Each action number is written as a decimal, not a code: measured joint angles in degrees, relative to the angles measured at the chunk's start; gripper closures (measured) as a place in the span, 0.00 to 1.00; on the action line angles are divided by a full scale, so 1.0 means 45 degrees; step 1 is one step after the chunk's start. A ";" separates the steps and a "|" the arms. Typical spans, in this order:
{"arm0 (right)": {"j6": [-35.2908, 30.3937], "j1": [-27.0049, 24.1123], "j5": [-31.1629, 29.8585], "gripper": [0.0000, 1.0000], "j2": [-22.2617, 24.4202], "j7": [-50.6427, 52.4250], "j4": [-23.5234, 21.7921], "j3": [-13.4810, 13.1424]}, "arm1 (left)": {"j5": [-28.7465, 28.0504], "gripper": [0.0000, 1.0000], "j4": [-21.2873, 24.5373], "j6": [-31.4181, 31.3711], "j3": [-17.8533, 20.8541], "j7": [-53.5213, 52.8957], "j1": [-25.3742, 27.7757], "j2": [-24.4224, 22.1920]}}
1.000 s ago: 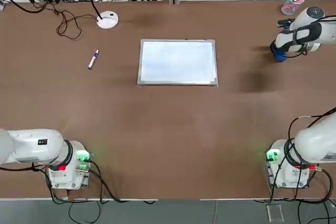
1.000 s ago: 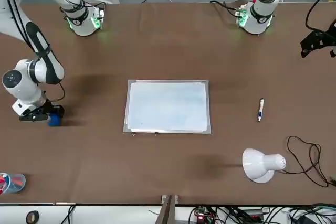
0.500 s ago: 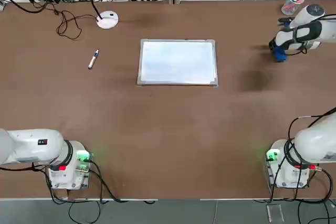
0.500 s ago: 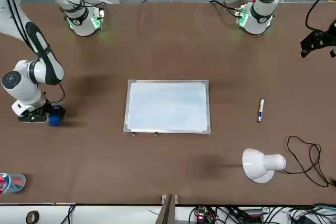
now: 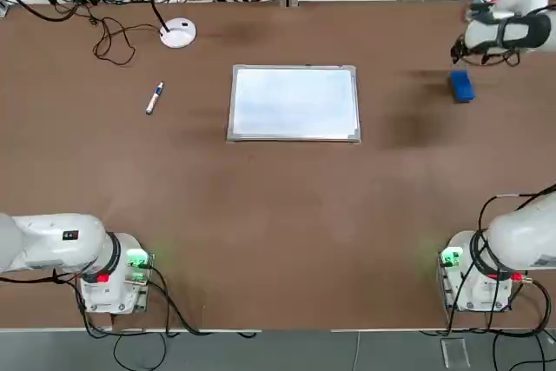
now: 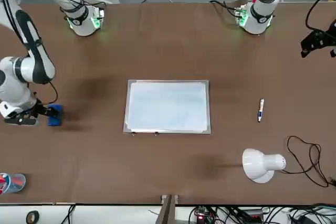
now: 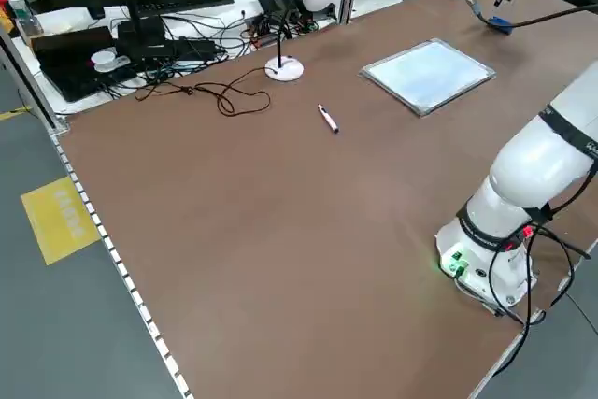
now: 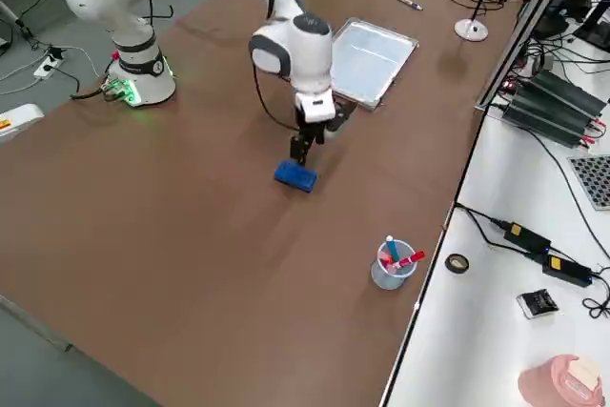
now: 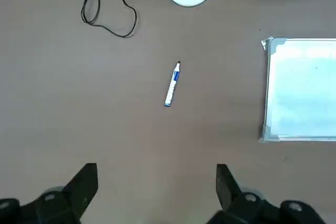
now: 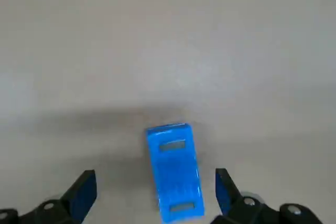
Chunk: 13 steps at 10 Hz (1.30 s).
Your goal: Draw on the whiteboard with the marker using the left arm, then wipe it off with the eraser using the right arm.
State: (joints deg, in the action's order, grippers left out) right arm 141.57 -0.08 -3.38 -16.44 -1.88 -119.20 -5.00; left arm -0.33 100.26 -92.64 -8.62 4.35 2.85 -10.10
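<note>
The whiteboard (image 5: 294, 102) lies flat mid-table, its surface blank. Left of it lies the marker (image 5: 154, 97), seen far below my left gripper (image 9: 155, 174), which hangs high and open with nothing in it. The blue eraser (image 5: 461, 86) rests on the table at the far right. My right gripper (image 8: 303, 148) hovers just above the eraser (image 8: 295, 175), open and apart from it. In the right wrist view the eraser (image 10: 173, 174) lies on the table below the spread fingers (image 10: 84, 190).
A white desk lamp (image 5: 178, 32) and a looped black cable (image 5: 113, 41) sit far left of the whiteboard. A clear cup of pens (image 5: 480, 8) stands at the far right edge, near the right arm. Both arm bases (image 5: 113, 275) glow green at the near edge.
My right gripper opened and lifted off the eraser, drawing back toward the far right edge. The eraser stays on the table, now fully in view. The left arm has not moved.
</note>
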 joint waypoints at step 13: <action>-0.9215 0.2664 -0.0012 0.00 0.3938 -0.3016 0.3933 0.0084 | 0.0000 0.00 -0.0594 -0.0003 -0.0035 -0.0008 0.0007 0.0353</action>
State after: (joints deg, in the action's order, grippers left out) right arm 100.10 11.90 -3.43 1.28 -15.45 -101.51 -4.62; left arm -0.34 97.59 -92.66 -8.78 4.31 2.88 -8.51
